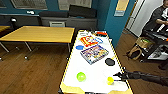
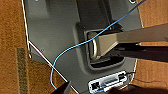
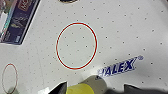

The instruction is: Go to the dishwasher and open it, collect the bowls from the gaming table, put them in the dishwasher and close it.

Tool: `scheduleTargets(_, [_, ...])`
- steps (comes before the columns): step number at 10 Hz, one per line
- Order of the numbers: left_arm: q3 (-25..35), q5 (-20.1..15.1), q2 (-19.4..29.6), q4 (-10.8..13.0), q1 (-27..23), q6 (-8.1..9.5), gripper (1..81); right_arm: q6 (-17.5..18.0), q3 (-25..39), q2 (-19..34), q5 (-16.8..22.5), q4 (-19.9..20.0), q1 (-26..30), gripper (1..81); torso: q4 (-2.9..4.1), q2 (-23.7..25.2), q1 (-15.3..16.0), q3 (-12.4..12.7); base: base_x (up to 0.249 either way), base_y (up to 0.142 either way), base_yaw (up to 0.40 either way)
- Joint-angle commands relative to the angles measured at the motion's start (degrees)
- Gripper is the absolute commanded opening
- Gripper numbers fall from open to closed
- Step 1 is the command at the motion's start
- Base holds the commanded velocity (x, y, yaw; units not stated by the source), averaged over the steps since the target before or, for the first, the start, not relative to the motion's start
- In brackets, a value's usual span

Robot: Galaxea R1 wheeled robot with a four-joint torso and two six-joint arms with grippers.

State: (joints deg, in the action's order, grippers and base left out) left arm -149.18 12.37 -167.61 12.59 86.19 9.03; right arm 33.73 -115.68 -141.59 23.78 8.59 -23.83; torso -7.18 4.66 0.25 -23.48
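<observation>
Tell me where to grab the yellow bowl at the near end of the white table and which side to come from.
Probably by the rim of the yellow bowl, on its right side. It sits upright and alone near the table's right edge, and the right gripper is already right beside it there. The green bowl is well off to the left, so nothing blocks that approach. A pinch across the rim from slightly above looks simplest.

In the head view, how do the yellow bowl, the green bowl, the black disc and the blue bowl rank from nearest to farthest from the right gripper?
From the right gripper:
1. Yellow bowl, just beside it at the table's near end.
2. Black disc, farther up, near the right edge.
3. Green bowl, across the near end, towards the left edge.
4. Blue bowl, far up on the left edge.
</observation>
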Motion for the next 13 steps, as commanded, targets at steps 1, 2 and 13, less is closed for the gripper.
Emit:
scheduleTargets(1, [0.20, -3.32, 0.43, -0.20, -0.45, 0.02, 81.1, 0.11, 0.20, 0.85, 1.53, 1.16, 8.40, 81.1, 0.00, 0.00, 0.00, 0.00, 0.000, 0.000, 0.000])
scheduleTargets(2, [0.20, -3.32, 0.52, -0.20, -0.45, 0.02, 81.1, 0.11, 0.46, 0.58, 1.53, 1.16, 8.49, 81.1, 0.00, 0.00, 0.00, 0.00, 0.000, 0.000, 0.000])
scheduleTargets(13, [0.20, -3.32, 0.43, -0.29, -0.18, 0.02, 81.1, -0.16, 4.77, 3.04, -2.34, 1.16, 4.53, 81.1, 0.00, -0.02, 0.00, 0.00, 0.000, 0.000, 0.000])
